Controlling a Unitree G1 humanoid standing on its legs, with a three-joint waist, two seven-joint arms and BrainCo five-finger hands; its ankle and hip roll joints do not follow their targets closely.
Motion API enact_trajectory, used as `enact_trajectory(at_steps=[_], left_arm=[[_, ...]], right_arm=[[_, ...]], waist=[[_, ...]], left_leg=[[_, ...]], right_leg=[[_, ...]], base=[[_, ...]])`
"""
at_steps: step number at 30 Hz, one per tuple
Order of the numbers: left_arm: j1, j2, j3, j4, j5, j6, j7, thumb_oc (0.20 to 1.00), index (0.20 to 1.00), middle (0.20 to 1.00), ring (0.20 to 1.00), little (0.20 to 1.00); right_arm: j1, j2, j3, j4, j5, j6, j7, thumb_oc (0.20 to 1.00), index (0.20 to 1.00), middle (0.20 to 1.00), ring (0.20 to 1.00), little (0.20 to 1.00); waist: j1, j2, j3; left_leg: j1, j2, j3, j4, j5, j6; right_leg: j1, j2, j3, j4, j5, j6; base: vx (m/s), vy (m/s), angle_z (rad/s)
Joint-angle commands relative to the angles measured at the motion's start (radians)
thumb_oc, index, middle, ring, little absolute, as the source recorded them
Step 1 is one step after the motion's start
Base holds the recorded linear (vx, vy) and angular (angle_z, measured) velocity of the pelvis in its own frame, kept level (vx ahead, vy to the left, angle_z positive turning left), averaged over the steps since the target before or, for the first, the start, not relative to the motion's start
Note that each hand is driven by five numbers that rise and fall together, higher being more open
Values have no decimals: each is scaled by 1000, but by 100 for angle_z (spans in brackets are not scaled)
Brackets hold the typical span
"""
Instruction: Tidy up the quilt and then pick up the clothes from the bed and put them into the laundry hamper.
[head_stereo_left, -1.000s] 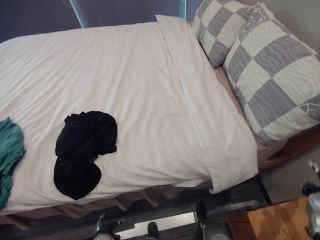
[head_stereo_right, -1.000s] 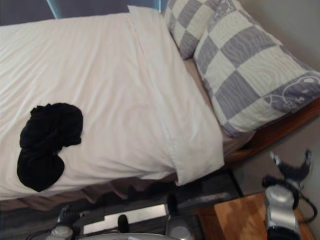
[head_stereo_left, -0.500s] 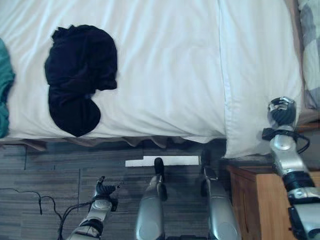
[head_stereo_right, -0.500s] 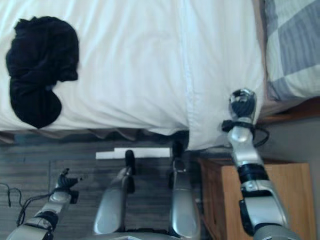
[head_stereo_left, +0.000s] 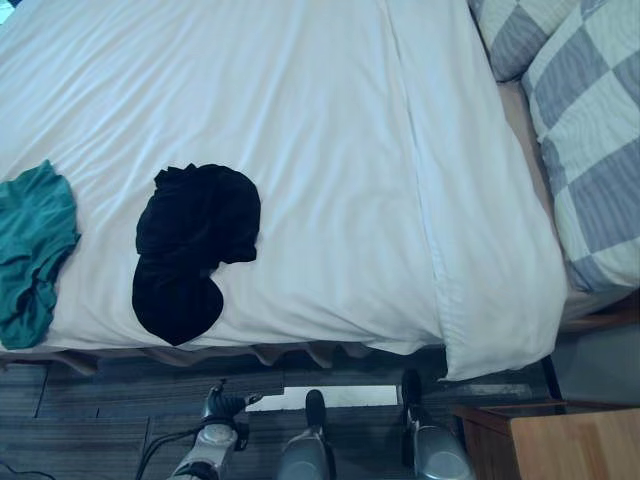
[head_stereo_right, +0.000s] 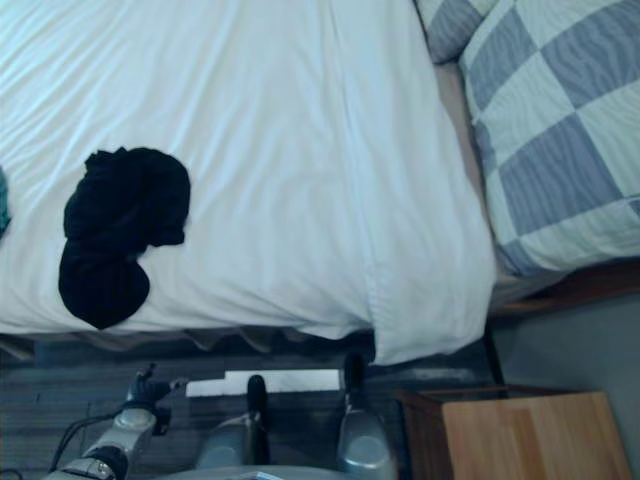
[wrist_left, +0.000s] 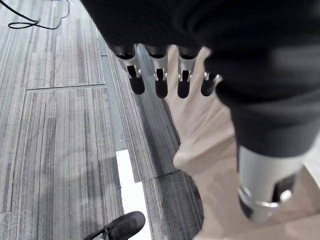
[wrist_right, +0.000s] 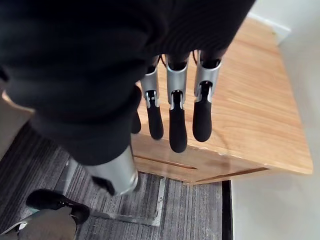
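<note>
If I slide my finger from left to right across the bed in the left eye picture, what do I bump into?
Green clothing → black clothing → the white quilt's folded edge → the checkered pillows.

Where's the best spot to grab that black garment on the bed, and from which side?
Probably the lower lobe of the black garment, which lies nearest the bed's front edge. Come from that edge and above, fingers closing on a raised fold, since it lies crumpled in a heap on the quilt. The left hand hangs closest, open and empty.
</note>
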Motion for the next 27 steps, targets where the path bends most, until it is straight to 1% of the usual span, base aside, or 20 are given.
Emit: enact_trajectory(at_steps=[1,3,4,5,8,9,10,11,12,14,17,18,19,20,21,22,23,24,25,27], left_arm=[[-27,52,-15,16,55,-26,22,1000,1000,1000,1000,1000],[-1,37,-18,29,72,-28,30,1000,1000,1000,1000,1000],[-1,37,-18,29,72,-28,30,1000,1000,1000,1000,1000],[9,24,-12,71,83,-16,29,1000,1000,1000,1000,1000],[32,18,-7,105,107,4,24,1000,1000,1000,1000,1000],[44,10,-4,121,113,2,26,1000,1000,1000,1000,1000],[67,6,7,125,121,4,33,1000,1000,1000,1000,1000],[67,6,7,125,121,4,33,1000,1000,1000,1000,1000],[69,12,10,117,130,5,28,1000,1000,1000,1000,1000],[60,23,4,101,139,15,21,1000,1000,1000,1000,1000],[56,30,-17,79,144,19,23,1000,1000,1000,1000,1000],[57,28,-23,79,153,15,26,1000,1000,1000,1000,1000],[53,19,-23,85,154,16,22,1000,1000,1000,1000,1000],[48,5,-28,80,159,9,32,1000,1000,1000,1000,1000],[58,-11,-23,65,145,-1,38,1000,1000,1000,1000,1000],[58,-11,-23,65,145,-1,38,1000,1000,1000,1000,1000],[56,-17,-17,58,129,-3,45,1000,1000,1000,1000,1000],[53,-36,-27,41,99,-6,48,1000,1000,1000,1000,1000],[53,-36,-28,41,99,-6,48,1000,1000,1000,1000,1000],[51,-58,-59,42,131,-15,46,1000,1000,1000,1000,1000]], right_arm=[[-116,-6,-5,-94,-34,-20,6,1000,1000,1000,1000,1000],[-116,-6,15,-159,-52,-22,6,1000,1000,1000,1000,1000],[-116,-6,15,-159,-52,-22,6,1000,1000,1000,1000,1000],[-130,4,27,-212,-57,-17,16,1000,1000,1000,1000,1000],[-121,25,22,-228,-67,-6,34,1000,1000,1000,1000,1000],[-126,33,15,-264,-59,-9,23,1000,1000,1000,1000,1000],[-137,64,16,-334,-39,-14,20,1000,1000,1000,1000,1000],[-137,64,16,-334,-39,-14,20,1000,1000,1000,1000,1000],[-145,74,15,-353,-27,-17,19,1000,1000,1000,1000,1000],[-155,83,39,-368,-23,-27,28,1000,1000,1000,1000,1000],[-144,96,71,-371,4,-44,22,1000,1000,1000,1000,1000],[-149,100,84,-361,19,-52,22,1000,1000,1000,1000,1000],[-148,106,94,-347,22,-45,26,1000,1000,1000,1000,1000],[-144,104,108,-340,24,-47,22,1000,1000,1000,1000,1000],[-165,99,131,-312,11,-48,27,1000,1000,1000,1000,1000],[-164,99,131,-312,11,-48,27,1000,1000,1000,1000,1000],[-194,88,141,-290,-3,-45,19,1000,1000,1000,1000,1000],[-214,84,137,-233,-10,-34,17,1000,1000,1000,1000,1000],[-214,84,137,-232,-10,-34,17,1000,1000,1000,1000,1000],[-209,89,137,-185,-33,-27,26,1000,1000,1000,1000,1000]], waist=[[24,-63,9],[27,-63,-18],[28,-64,-17],[26,-59,-65],[24,-60,-98],[23,-69,-96],[37,-74,-81],[37,-76,-84],[39,-73,-84],[39,-62,-76],[9,-59,-58],[2,-72,-52],[6,-76,-48],[7,-81,-44],[25,-80,-12],[25,-80,-13],[38,-80,5],[38,-82,4],[39,-80,5],[34,-64,-26]], left_leg=[[-43,58,57,146,-73,-60],[-1,148,59,4,-9,-73],[1,147,60,3,-9,-73],[23,228,68,-60,9,-90],[23,219,76,-60,-1,-96],[35,206,95,-60,0,-98],[66,176,149,-46,-21,-80],[63,175,149,-46,-20,-79],[76,165,184,-46,-30,-71],[92,148,213,-46,-38,-46],[105,88,202,-35,-48,-13],[98,52,193,21,-86,-1],[95,30,190,67,-102,-1],[68,1,176,135,-125,0],[-39,-7,150,385,-72,-42],[-40,-7,150,385,-72,-42],[-97,-8,127,490,-31,-86],[-114,40,126,484,-34,-87],[-113,42,126,486,-36,-87],[-34,116,156,317,-74,-56]], right_leg=[[35,-135,23,44,-152,88],[37,-164,33,45,-146,116],[39,-164,33,45,-146,116],[41,-205,11,61,-150,144],[60,-241,-4,75,-127,162],[72,-271,-11,75,-56,162],[28,-336,-89,115,28,162],[24,-337,-87,115,30,162],[19,-344,-162,147,-8,149],[5,-263,-190,244,-113,117],[-20,-17,-110,331,-256,85],[34,35,-82,276,-292,55],[65,29,-83,240,-287,24],[105,33,-42,184,-289,2],[117,32,19,151,-273,-36],[116,32,19,151,-273,-36],[130,18,12,136,-274,-41],[123,-12,13,118,-265,-28],[125,-11,13,117,-265,-28],[137,-55,-5,83,-260,19]], base=[[7,373,29],[-2,390,24],[-50,648,13],[-28,454,7],[21,460,38],[-85,691,27],[-115,520,6],[-141,539,-38],[-73,358,-54],[-70,465,-40],[-2,342,-30],[41,262,10],[64,216,36],[-4,234,65],[-22,165,57],[-117,164,12],[-132,225,-39],[-131,226,-60],[-49,297,-36],[82,544,16]])
